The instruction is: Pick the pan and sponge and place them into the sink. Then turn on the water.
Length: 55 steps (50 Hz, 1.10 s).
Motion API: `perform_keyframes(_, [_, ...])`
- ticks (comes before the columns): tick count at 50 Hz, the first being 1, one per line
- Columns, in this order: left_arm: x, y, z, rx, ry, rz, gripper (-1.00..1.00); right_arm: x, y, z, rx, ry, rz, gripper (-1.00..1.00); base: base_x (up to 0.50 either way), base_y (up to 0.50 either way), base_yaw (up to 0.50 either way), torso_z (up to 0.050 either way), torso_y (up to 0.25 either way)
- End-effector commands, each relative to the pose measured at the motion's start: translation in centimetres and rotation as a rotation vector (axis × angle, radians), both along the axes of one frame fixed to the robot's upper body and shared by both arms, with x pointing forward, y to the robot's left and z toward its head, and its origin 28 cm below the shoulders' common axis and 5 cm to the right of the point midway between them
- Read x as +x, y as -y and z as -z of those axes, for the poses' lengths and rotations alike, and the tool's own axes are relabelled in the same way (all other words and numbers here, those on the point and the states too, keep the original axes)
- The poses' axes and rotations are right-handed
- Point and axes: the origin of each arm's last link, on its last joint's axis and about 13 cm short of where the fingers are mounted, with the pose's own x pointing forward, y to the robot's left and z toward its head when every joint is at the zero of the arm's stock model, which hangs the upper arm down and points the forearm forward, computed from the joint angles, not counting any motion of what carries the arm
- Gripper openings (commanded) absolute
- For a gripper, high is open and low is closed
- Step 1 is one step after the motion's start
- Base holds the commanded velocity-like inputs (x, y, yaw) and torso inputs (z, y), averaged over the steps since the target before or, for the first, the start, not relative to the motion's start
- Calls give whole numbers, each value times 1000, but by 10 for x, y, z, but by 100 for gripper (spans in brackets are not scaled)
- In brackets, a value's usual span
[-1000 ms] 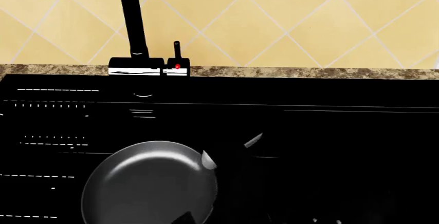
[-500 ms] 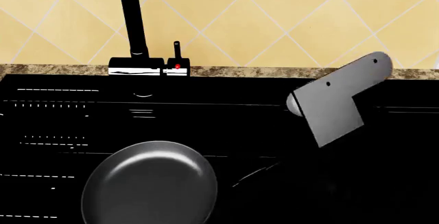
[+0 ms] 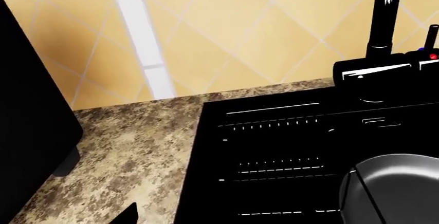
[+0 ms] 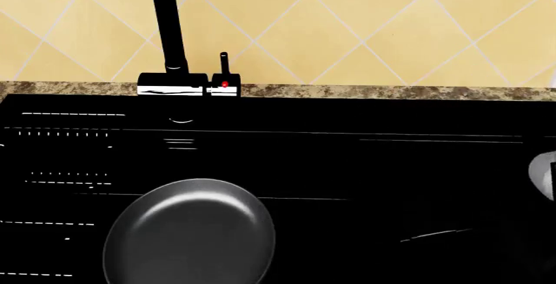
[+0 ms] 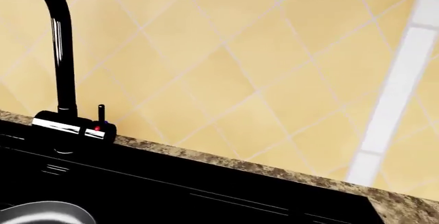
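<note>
Black sink fills most of the head view; basin walls barely readable, only thin white lines mark them. Pan lies inside the sink, toward its near left part, cut off by the bottom of the head view. Handle not visible in any view. Left wrist view catches a good part of the pan; right wrist view only a sliver.

Faucet stands at the sink's back edge, left of centre; its curve is cropped in the head view, while the right wrist view shows the curved neck. Lever with red dot sits just beside the faucet base. No stream visible.

Sponge: can't find it in any view.

Countertop left of the sink shows only in the left wrist view, plus a dark block at that edge, unidentifiable.

Grippers: left one's fingertips show wide apart, so it's open; right one's fingers aren't in view, so open or closed can't be told. A pale grey piece at the head view's right edge — can't tell what.
</note>
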Motion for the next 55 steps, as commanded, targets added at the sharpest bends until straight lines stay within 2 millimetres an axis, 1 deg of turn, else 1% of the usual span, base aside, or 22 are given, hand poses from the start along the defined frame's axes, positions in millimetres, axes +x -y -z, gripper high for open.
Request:
perform_keyframes(1, [1,-2,-2,3,37,-48,100,-9,4,4,8,38,24,100,0,0,0,0,0])
perform_keyframes(2, [3,1,-1,5,38,-50,100,-9,4,5,10,34,23,100,0,0,0,0,0])
perform_keyframes(6, [0,-3,0,21,-1,-129,100,-9,3,7,10,26,17,100,0,0,0,0,0])
perform_keyframes(7, [-7,-12,-2,6,-8,-149,100,-9,3,8,5,20,15,100,0,0,0,0,0])
perform_keyframes(8, [-10,-11,-2,-2,-16,-177,100,-9,3,8,5,17,13,100,0,0,0,0,0])
perform_keyframes(9, [-14,-16,-4,1,-14,-185,100,-9,3,8,3,15,13,100,0,0,0,0,0])
perform_keyframes(10, [-15,-11,-5,10,-16,-204,100,-9,3,8,2,14,12,100,0,0,0,0,0])
perform_keyframes(13, [-24,-14,-10,-19,-17,-244,100,-9,3,6,2,16,13,100,0,0,0,0,0])
perform_keyframes(15, [-31,-15,-10,47,-48,-265,100,-8,3,5,-2,20,12,100,0,0,0,0,0])
perform_keyframes(17, [-38,-18,-9,-7,-75,-299,100,-6,1,5,-8,17,6,100,0,0,0,0,0])
perform_keyframes(20, [-39,-20,-2,-5,-109,-316,100,-2,-1,3,-9,21,-4,100,0,0,0,0,0])
perform_keyframes(23, [-41,-23,-5,-4,-103,-346,100,0,-3,0,-12,23,-13,100,0,0,0,0,0])
perform_keyframes(25, [-42,-21,-4,-23,-110,-350,100,0,-3,2,-11,19,-19,100,0,0,0,0,0])
perform_keyframes(30, [-49,-29,-1,-49,-146,-367,100,-1,-3,5,-16,10,-19,100,0,0,0,0,0])
perform_keyframes(35, [-51,-31,4,-64,-164,-380,100,0,-2,6,-17,5,-15,100,0,0,0,0,0])
perform_keyframes(38, [-57,-33,8,-76,-174,-399,100,-1,-2,5,-19,3,-14,100,0,0,0,0,0])
perform_keyframes(43, [-64,-31,13,-86,-188,-426,100,-2,-2,4,-17,4,-5,100,0,0,0,0,0])
perform_keyframes(45, [-68,-30,16,-141,-204,-414,100,-1,-3,4,-16,0,-4,100,0,0,0,0,0])
perform_keyframes(47, [-69,-29,19,-153,-207,-424,100,0,-3,4,-11,-3,-3,100,0,0,0,0,0])
perform_keyframes(50, [-73,-29,25,-146,-219,-425,100,2,-4,4,-7,-11,-11,100,0,0,0,0,0])
perform_keyframes(53, [-74,-32,29,-150,-225,-445,100,2,-5,6,-10,-19,-11,100,0,0,0,0,0])
perform_keyframes(55, [-72,-35,28,-150,-215,-471,100,1,-6,8,-11,-22,-13,100,0,0,0,0,0])
